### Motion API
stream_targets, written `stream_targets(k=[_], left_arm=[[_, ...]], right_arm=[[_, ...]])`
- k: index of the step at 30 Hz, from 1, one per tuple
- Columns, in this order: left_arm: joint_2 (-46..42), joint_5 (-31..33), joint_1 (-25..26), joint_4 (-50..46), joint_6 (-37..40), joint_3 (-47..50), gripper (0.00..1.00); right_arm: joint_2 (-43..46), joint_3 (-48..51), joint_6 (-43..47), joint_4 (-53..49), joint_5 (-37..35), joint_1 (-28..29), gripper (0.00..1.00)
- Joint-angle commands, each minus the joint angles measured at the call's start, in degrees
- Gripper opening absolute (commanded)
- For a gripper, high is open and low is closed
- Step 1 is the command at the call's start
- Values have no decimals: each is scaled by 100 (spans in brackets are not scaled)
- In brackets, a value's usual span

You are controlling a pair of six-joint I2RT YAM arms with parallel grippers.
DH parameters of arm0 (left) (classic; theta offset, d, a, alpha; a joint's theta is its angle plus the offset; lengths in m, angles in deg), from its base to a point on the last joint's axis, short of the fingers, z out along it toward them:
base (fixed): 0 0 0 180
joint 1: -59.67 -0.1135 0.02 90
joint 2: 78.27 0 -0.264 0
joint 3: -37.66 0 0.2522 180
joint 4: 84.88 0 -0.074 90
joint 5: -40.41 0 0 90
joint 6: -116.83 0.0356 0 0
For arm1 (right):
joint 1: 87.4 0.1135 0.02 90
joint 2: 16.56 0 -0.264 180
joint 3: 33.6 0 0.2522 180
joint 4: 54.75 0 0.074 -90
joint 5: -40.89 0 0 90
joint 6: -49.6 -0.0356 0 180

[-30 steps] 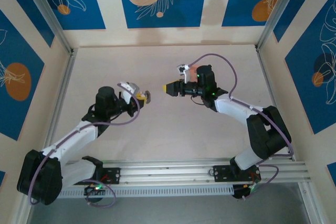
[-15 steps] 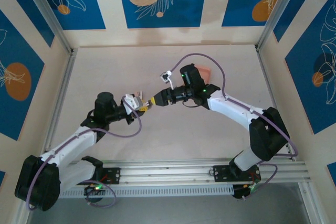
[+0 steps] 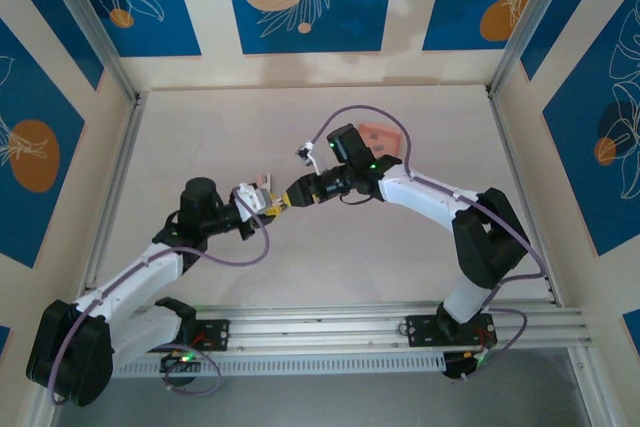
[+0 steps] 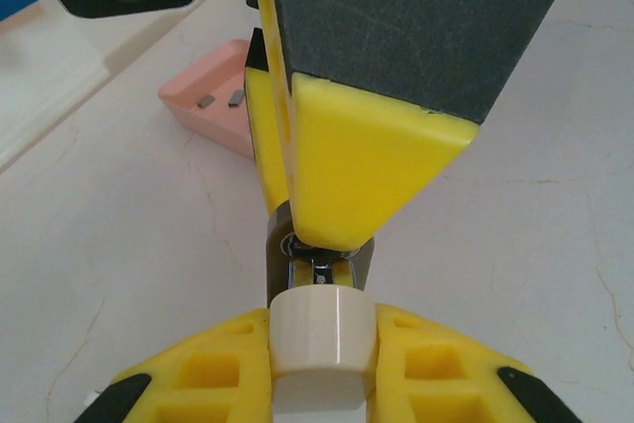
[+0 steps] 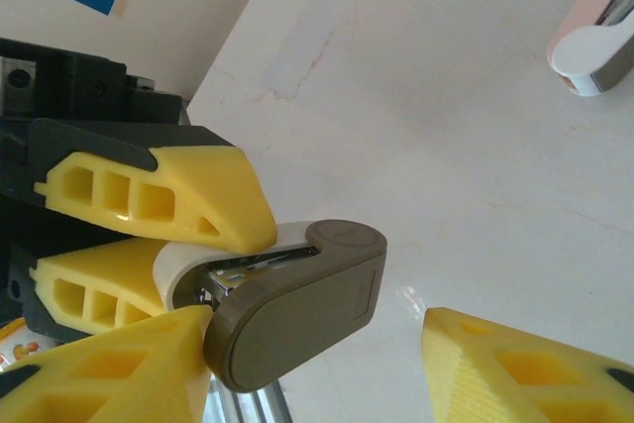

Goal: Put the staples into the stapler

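**Two claws meet at the stapler, staples yet to be loaded**

Two grey staples (image 4: 235,98) lie in the pink tray (image 4: 210,132), which sits on the surface (image 3: 330,267) behind the right arm, well apart from the stapler (image 5: 307,294). We see no strip in either claw.

The left claw (image 3: 266,203) is clamped on the stapler's white end and holds it out toward the other arm. The right claw (image 3: 296,191) stands with its fingers parted on either side of the taupe cover. In the right wrist view one finger (image 5: 109,369) touches the cover and the other is clear of it, so we read this claw as not gripping anything. A metal rail shows between the cover and the white part, so the stapler looks partly opened.

We judge the step in hand to be getting the stapler open, with loading itself not begun. If the rail is not yet fully exposed, the right claw has to take or push the cover further while the left holds firm. It then has to go to the tray, pinch one tiny strip and lay it lengthwise along the rail. That calls for fine alignment, and the strip could easily slip or tilt.
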Motion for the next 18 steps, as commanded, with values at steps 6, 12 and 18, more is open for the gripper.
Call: stream_targets(k=[6, 12, 18], left_arm=[[-298, -357, 97, 131, 24, -128, 0], [-350, -236, 96, -45, 25, -213, 0], [-334, -296, 97, -263, 84, -322, 0]], right_arm=[[-510, 318, -419, -164, -542, -205, 53], [-360, 465, -224, -39, -668, -233, 54], [658, 1229, 611, 908, -801, -404, 59]])
